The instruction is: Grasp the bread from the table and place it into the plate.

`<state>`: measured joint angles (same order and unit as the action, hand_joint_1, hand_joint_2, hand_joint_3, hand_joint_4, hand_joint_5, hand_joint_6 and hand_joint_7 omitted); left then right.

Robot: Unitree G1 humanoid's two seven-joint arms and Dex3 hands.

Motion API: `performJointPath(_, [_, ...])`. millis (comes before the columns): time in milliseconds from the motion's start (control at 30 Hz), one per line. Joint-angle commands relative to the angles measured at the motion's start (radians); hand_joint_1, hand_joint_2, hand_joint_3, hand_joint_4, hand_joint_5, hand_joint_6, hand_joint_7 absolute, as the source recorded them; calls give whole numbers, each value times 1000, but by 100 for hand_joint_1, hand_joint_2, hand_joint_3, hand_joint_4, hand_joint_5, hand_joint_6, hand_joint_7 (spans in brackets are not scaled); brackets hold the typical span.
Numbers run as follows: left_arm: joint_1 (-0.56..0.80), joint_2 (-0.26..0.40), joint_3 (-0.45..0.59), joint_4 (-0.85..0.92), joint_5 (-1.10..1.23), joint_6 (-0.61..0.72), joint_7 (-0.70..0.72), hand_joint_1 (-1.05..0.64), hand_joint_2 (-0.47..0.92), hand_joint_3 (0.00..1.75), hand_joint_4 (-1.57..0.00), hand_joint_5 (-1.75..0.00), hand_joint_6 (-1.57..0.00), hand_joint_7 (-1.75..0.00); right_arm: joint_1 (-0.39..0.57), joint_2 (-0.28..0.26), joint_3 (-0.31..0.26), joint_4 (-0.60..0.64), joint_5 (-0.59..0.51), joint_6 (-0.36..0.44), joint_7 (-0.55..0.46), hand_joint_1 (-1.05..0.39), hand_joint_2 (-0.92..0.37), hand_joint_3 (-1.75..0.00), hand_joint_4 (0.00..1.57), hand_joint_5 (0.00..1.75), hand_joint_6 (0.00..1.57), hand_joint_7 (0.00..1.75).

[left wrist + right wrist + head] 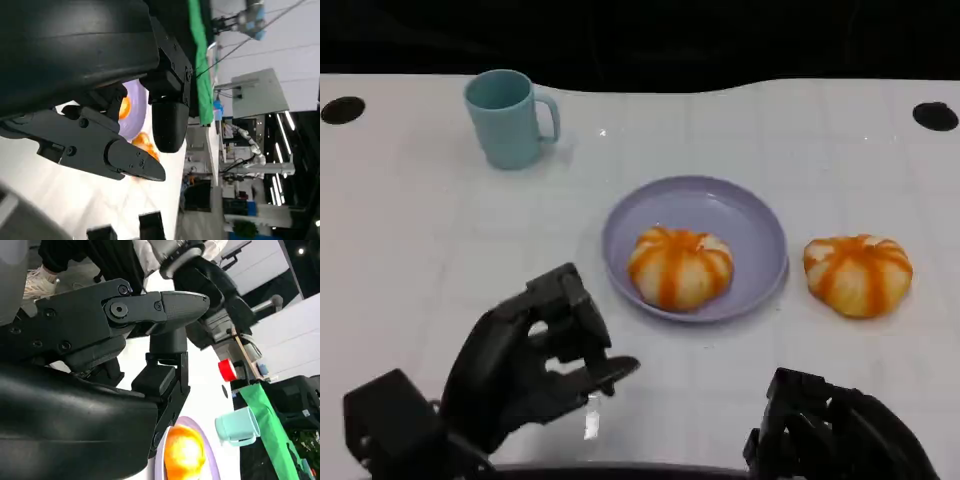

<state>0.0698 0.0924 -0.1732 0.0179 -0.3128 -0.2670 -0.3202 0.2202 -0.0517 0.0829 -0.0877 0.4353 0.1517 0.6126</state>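
L hand [535, 365] empty, fingers nearly closed | R hand [840, 435] state unclear | bread [858, 274] beside plate [760, 215]: approach from above w/ R hand, grip gently.

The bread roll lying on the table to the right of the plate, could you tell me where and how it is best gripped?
Grip the bread roll across its rounded sides, coming from above with the right robot hand, which is nearest. It lies flat and domed, apart from the purple plate, so the sides are free.
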Motion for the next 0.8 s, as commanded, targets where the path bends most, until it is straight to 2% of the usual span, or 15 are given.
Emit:
performJointPath(33, [76,-7,15,-80,-80,114,-35,-18,89,2,-81,-175,-64,-175,6,-12,-3,-9,3,-5,1,-70,-92,-26,84,161,77,135])
performJointPath(500, [127,-27,56,-81,-130,205,-126,-9,92,6,-82,-175,-61,-175,-1,-23,-19,5,6,-7,8,-70,-92,-26,84,162,76,136])
performJointPath(800, [132,-30,69,-91,-141,253,-164,-12,89,7,-81,-175,-61,-175,1,-30,-28,9,4,-15,16,-71,-92,-26,84,162,76,137])
